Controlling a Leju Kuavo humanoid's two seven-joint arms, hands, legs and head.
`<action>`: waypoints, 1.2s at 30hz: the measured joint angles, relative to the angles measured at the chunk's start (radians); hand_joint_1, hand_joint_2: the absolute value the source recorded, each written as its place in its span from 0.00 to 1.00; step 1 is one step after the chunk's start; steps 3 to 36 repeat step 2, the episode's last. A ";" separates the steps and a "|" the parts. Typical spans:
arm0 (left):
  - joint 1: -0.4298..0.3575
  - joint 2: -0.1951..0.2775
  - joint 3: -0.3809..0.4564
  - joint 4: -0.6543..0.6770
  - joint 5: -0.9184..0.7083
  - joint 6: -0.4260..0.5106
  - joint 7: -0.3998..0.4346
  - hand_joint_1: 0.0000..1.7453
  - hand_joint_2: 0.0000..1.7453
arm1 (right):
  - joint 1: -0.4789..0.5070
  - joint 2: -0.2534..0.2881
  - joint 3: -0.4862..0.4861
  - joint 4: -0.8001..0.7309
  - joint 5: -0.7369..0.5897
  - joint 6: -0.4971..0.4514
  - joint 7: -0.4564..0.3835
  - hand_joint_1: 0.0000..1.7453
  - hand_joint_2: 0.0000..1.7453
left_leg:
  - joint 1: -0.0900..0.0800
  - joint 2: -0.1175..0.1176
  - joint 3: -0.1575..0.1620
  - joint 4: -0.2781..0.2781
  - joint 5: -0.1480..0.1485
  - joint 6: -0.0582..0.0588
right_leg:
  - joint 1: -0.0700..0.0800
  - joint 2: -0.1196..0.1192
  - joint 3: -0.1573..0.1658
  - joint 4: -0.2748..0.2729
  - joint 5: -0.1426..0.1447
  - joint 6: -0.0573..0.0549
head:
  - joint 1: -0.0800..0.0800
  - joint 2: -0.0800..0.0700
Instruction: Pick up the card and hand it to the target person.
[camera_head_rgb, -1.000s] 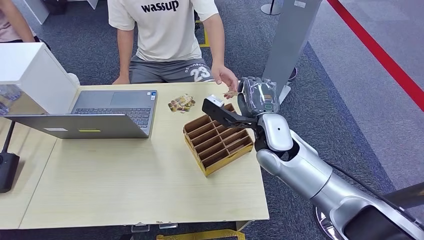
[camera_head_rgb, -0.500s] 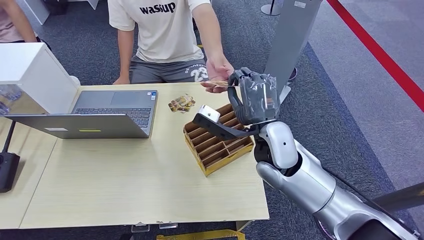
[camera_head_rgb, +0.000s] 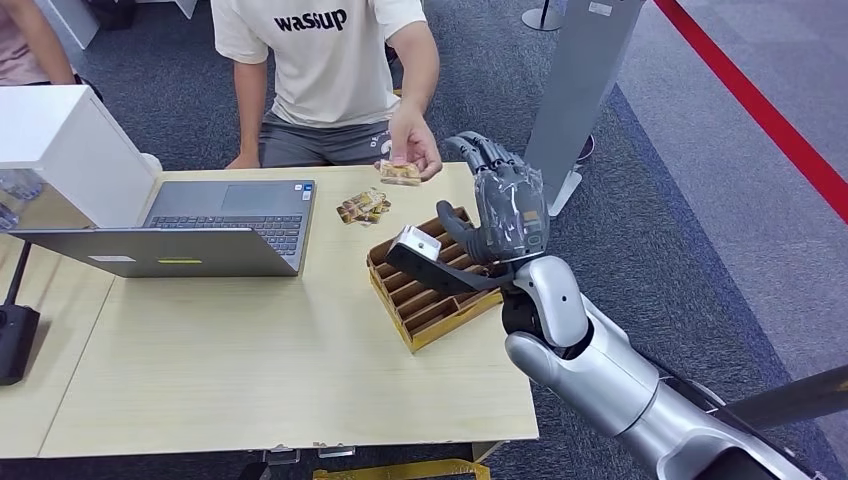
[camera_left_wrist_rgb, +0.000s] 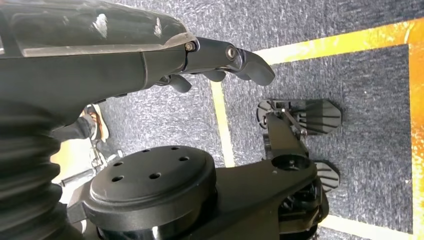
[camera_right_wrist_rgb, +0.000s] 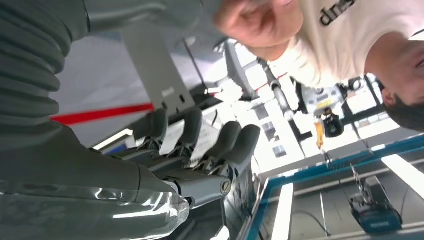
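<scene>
Card (camera_head_rgb: 401, 173) lay in the person's hand (camera_head_rgb: 414, 150) above the far edge of the tabletop (camera_head_rgb: 250, 340); the handover step appeared complete. The right hand (camera_head_rgb: 497, 195) was raised beyond the far right corner, near the person's hand but apart from it, fingers spread and holding nothing. The left hand (camera_left_wrist_rgb: 220, 60) hung over the floor, fingers loosely extended and unloaded. The divided wooden tray (camera_head_rgb: 432, 290) sat by the right edge. The next move would call for withdrawing the right arm clear of the tray.

We see the divided tray (camera_head_rgb: 437, 282) on the table (camera_head_rgb: 260, 370) just below the right hand (camera_head_rgb: 505, 205); the laptop (camera_head_rgb: 200, 225) lies well left of it.
</scene>
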 joint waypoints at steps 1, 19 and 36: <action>0.000 0.000 0.000 0.000 0.005 0.002 0.000 0.00 0.00 | 0.009 0.002 -0.003 0.003 -0.069 -0.010 -0.031 0.00 1.00 | 0.000 0.000 0.000 0.000 0.000 0.000 | 0.000 0.000 0.000 0.000 0.000 0.000 | 0.000 0.000; 0.001 0.000 0.000 0.000 0.008 0.003 0.000 0.00 0.00 | 0.014 0.003 -0.004 0.004 -0.105 -0.015 -0.048 0.00 1.00 | 0.000 0.000 0.000 0.000 0.000 0.000 | 0.000 0.000 0.000 0.000 0.000 0.000 | 0.000 0.000; 0.001 0.000 0.000 0.000 0.008 0.003 0.000 0.00 0.00 | 0.014 0.003 -0.004 0.004 -0.105 -0.015 -0.048 0.00 1.00 | 0.000 0.000 0.000 0.000 0.000 0.000 | 0.000 0.000 0.000 0.000 0.000 0.000 | 0.000 0.000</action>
